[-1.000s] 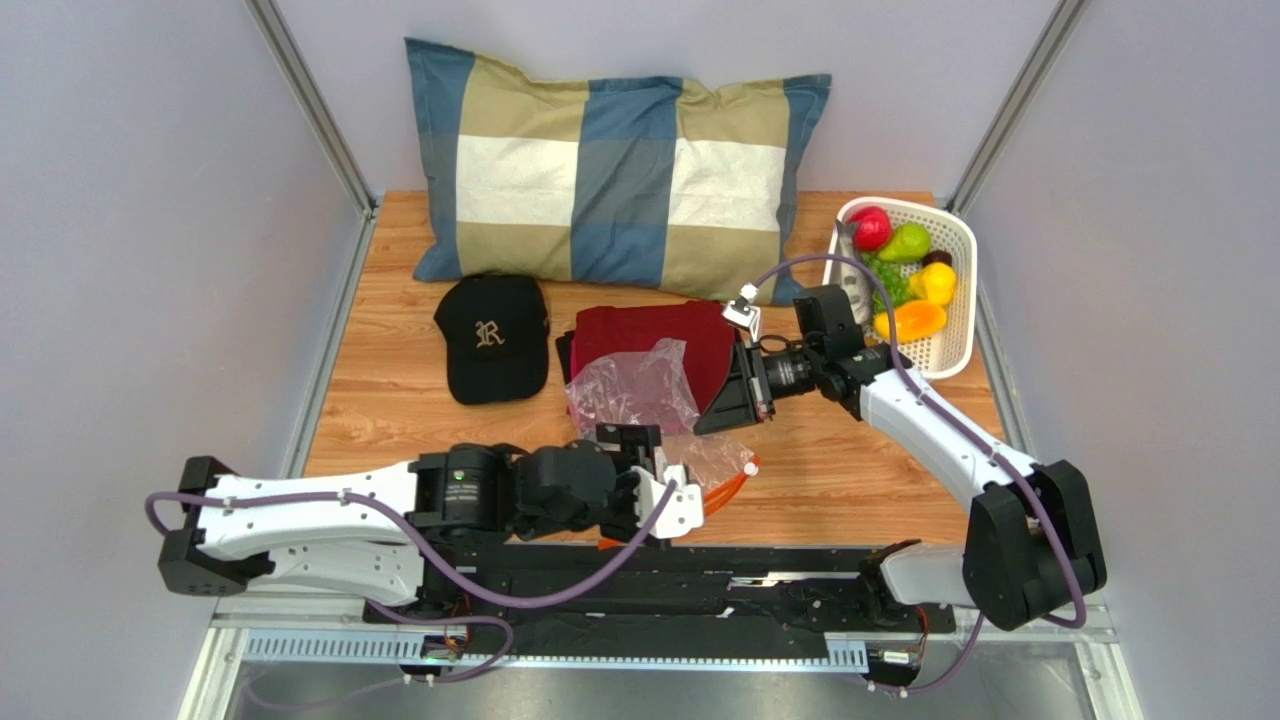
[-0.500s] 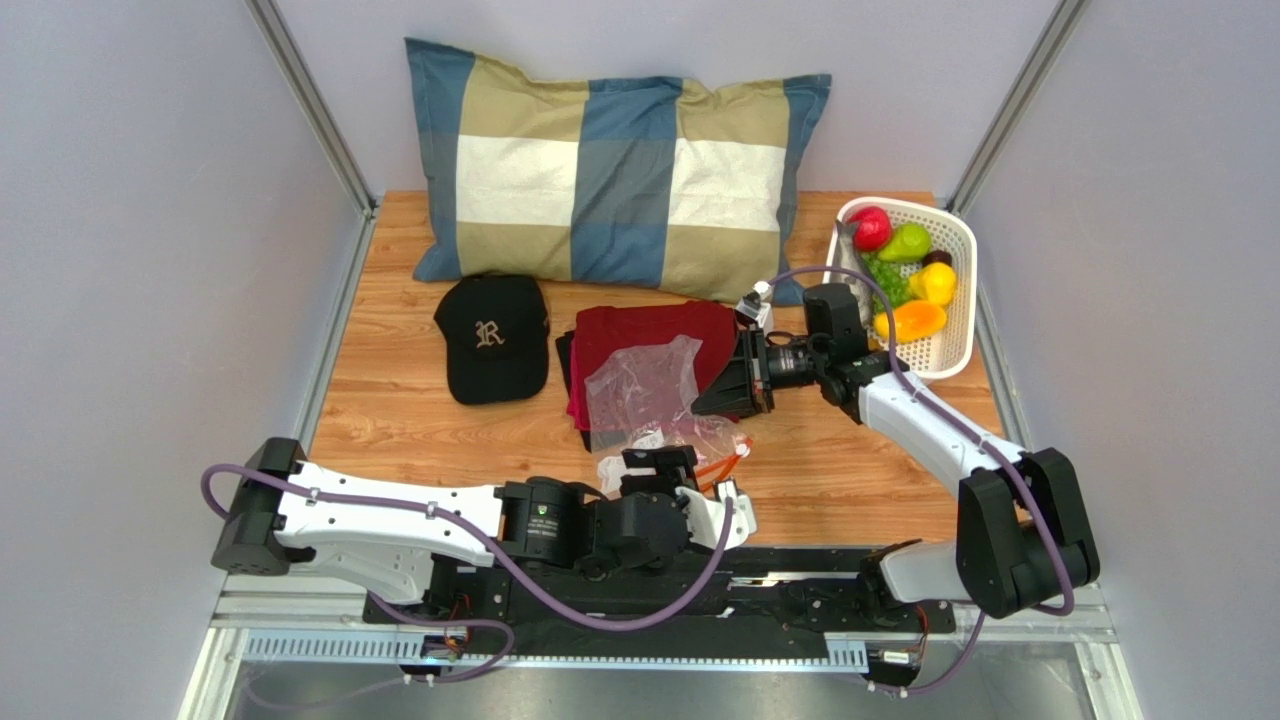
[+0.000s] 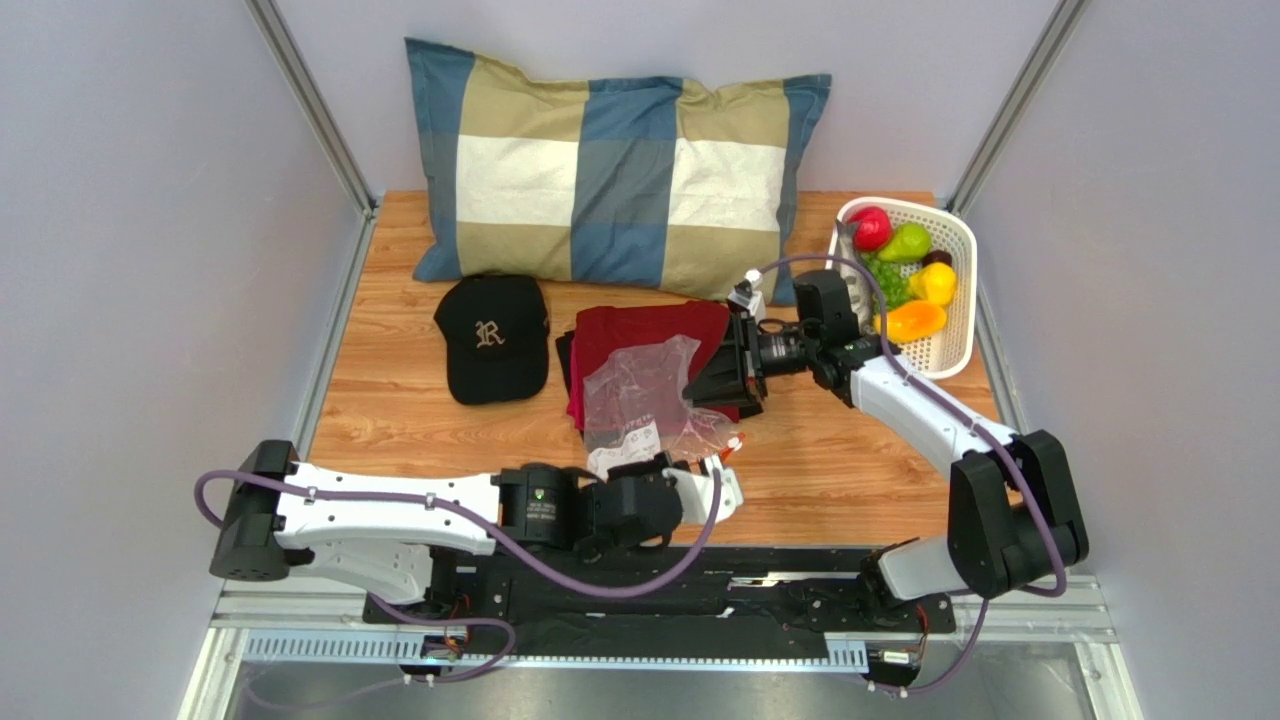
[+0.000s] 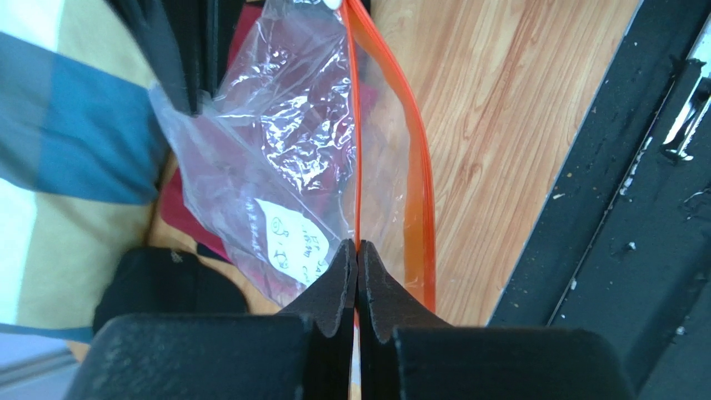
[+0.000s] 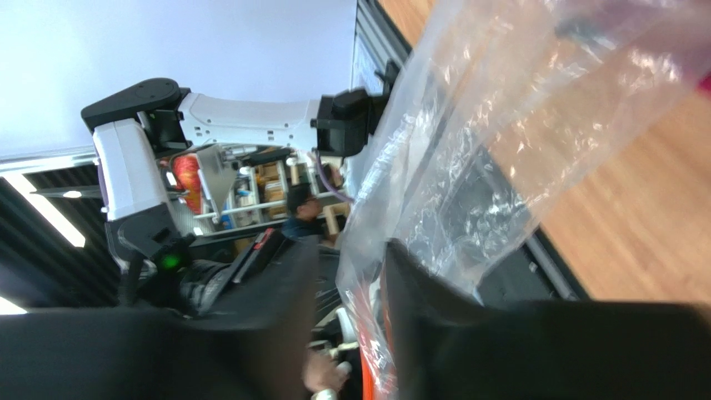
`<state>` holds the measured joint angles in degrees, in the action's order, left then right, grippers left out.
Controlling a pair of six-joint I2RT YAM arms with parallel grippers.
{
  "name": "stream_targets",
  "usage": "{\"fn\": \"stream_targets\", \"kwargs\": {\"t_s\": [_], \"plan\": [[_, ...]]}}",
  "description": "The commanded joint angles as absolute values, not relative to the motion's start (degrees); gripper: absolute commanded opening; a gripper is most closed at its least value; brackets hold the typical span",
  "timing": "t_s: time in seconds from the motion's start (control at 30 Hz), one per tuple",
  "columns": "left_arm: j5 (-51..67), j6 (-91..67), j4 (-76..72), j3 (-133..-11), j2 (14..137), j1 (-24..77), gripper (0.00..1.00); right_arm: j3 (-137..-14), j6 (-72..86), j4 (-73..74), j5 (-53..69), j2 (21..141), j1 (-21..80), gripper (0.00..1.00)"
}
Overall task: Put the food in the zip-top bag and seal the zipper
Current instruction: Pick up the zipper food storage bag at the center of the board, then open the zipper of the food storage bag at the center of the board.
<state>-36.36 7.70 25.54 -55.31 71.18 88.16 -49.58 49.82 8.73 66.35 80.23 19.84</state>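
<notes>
The clear zip-top bag (image 3: 643, 393) lies crumpled over a folded dark red cloth, its white label (image 4: 294, 243) facing up. My left gripper (image 4: 357, 246) is shut on one strip of the orange-red zipper (image 4: 354, 125) at the bag's near corner, and the other zipper strip (image 4: 422, 183) bows away beside it. My right gripper (image 5: 350, 250) is at the bag's right edge (image 3: 721, 383), jaws a little apart, with bag film loose between them. The food (image 3: 902, 263) sits in the white basket (image 3: 962, 300) at the back right.
A checked pillow (image 3: 616, 165) lies along the back. A black cap (image 3: 492, 338) sits left of the red cloth (image 3: 646, 327). The black base rail (image 4: 617, 208) runs along the near table edge close to the left gripper.
My left gripper has closed onto the zipper at the bag's near edge. The right gripper's jaws have parted slightly, and it has shifted a little left with the bag sagging lower.
</notes>
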Motion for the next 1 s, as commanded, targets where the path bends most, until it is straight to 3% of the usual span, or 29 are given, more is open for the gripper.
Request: {"fn": "stream_targets", "kwargs": {"t_s": [0.0, 0.03, 0.13, 0.27, 0.43, 0.63, 0.77, 0.97], "plan": [[-24.9, -4.4, 32.8, -65.1, 71.3, 80.8, 0.00, -59.9, 42.2, 13.9, 64.3, 81.9, 19.3, 0.62], [-23.6, -6.7, 36.7, -67.1, 72.1, 79.3, 0.00, -65.2, 39.9, 16.3, 63.8, 82.2, 18.8, 0.82], [-18.0, -16.4, 44.3, -75.7, 77.1, 72.6, 0.00, -72.6, 31.8, 26.4, 59.5, 81.8, 11.5, 0.91], [-13.9, -23.1, 47.1, -84.3, 81.3, 65.9, 0.00, -76.8, 31.1, 29.3, 57.3, 79.5, 2.3, 0.91], [-11.7, -27.1, 47.2, -95.3, 91.8, 61.7, 0.00, -67.3, 27.9, 30.8, 57.5, 70.5, -3.7, 0.90], [-1.5, -32.6, 48.2, -107.1, 104.0, 58.5, 0.00, -54.2, 34.7, 20.6, 55.2, 57.8, -2.9, 0.89], [4.6, -35.8, 45.8, -108.5, 106.3, 56.3, 0.00, -49.0, 34.5, 18.3, 46.4, 52.4, -0.7, 0.88], [9.0, -37.0, 43.1, -108.6, 105.7, 54.1, 0.00, -45.2, 33.7, 18.4, 41.3, 53.3, 2.7, 0.79]]}}
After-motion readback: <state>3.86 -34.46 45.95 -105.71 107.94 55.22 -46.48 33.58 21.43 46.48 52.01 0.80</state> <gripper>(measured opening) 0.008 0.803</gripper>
